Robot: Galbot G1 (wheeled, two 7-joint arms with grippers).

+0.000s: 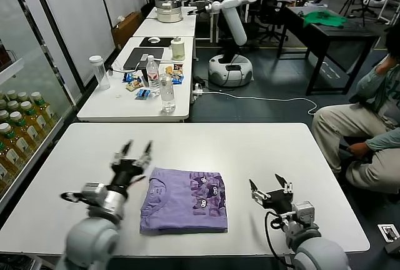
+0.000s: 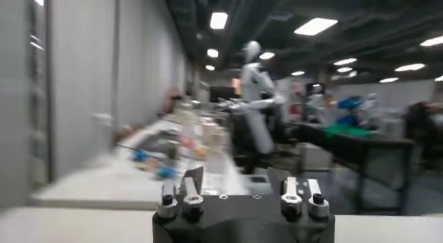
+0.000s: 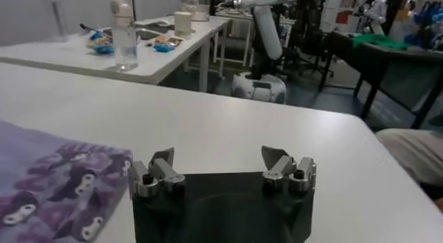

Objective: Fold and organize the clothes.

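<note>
Lavender T-shirt (image 1: 184, 200) folded into flat rectangle, darker purple print facing up

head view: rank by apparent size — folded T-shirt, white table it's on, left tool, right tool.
1. White table, largest by far.
2. Folded lavender T-shirt.
3. Left tool and right tool: both open, both clear of the shirt, and too alike in apparent size to rank.
</note>
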